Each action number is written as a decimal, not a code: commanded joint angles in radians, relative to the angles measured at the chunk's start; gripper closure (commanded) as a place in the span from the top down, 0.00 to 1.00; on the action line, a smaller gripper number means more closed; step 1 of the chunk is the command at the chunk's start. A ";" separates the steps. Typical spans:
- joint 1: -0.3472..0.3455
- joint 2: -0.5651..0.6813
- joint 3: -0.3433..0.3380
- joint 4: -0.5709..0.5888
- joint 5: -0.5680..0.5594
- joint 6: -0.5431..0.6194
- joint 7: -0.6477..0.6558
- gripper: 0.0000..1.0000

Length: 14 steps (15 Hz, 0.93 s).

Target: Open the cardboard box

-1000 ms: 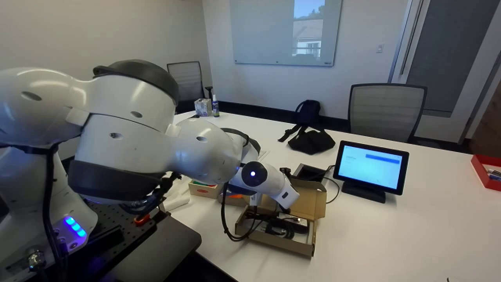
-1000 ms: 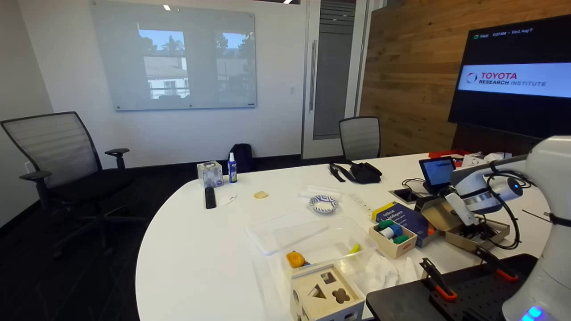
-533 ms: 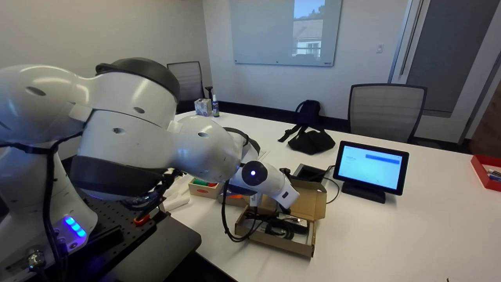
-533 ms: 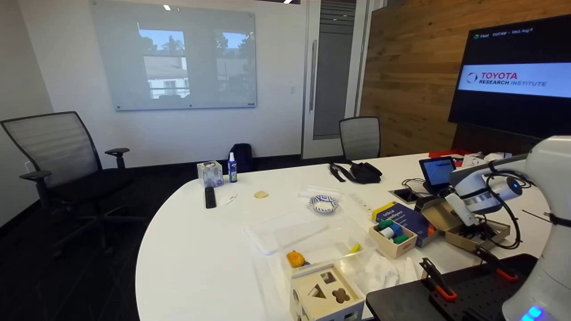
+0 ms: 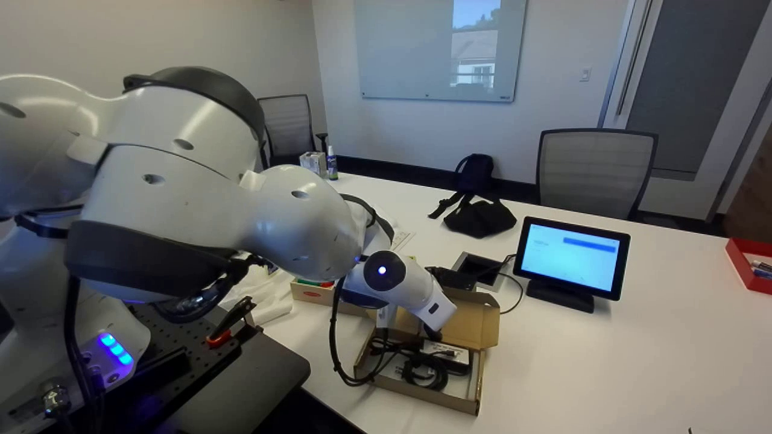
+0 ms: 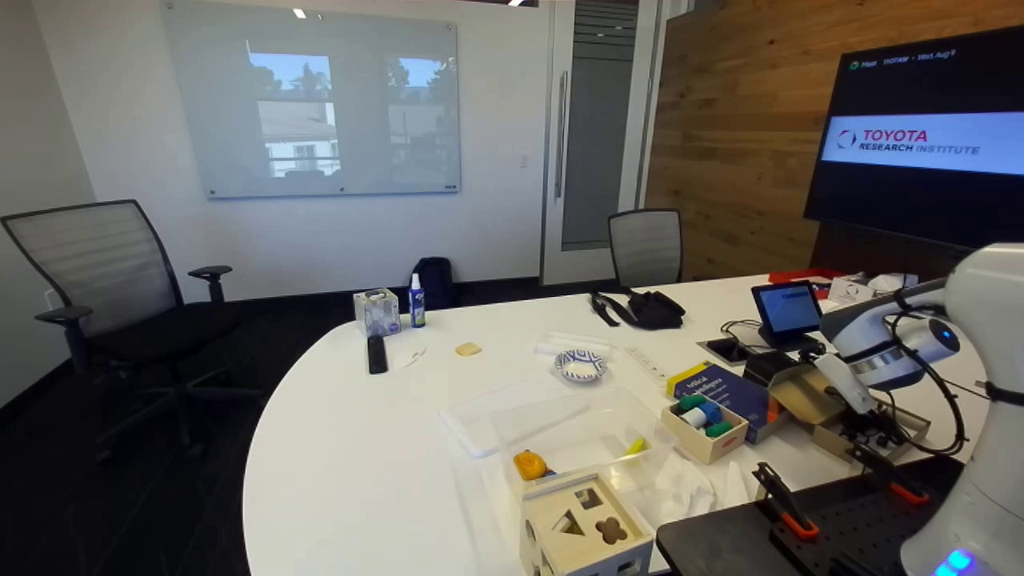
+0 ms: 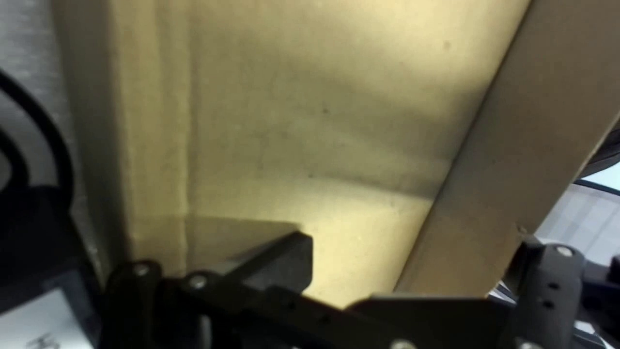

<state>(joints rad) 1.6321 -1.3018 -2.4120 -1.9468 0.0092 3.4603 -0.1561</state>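
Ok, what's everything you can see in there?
table: one, white, in the room
cardboard box: one, brown, table, lid raised
cables: several, black, cardboard box
book: one, mostly blue, table
wooden tray: one, pale, beside book
toys: several, mixed colours, wooden tray
shape sorter: one, pale wood, table
bin: one, clear, table
bowl: one, blue and white, table
tissue box: one, pale, table
spray bottle: one, blue, beside tissue box
bag: one, black, table
tablet screen: one, black frame, table
shallow tray: one, red, table
backpack: one, dark, floor
chairs: two, grey, beside table
board: one, pale, wall
TV: one, black, wooden wall
door: one, grey, beside wooden wall
robot arm: one, white, above table
gripper: one, black, beside lid
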 commanded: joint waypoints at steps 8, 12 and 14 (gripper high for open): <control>-0.028 0.320 -0.086 -0.283 0.113 -0.002 0.018 1.00; -0.047 0.380 -0.074 -0.353 0.110 -0.002 0.020 1.00; -0.059 0.411 -0.055 -0.383 0.107 -0.002 0.024 1.00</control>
<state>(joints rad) 1.5795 -0.9875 -2.4821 -2.2466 0.0972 3.4602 -0.1543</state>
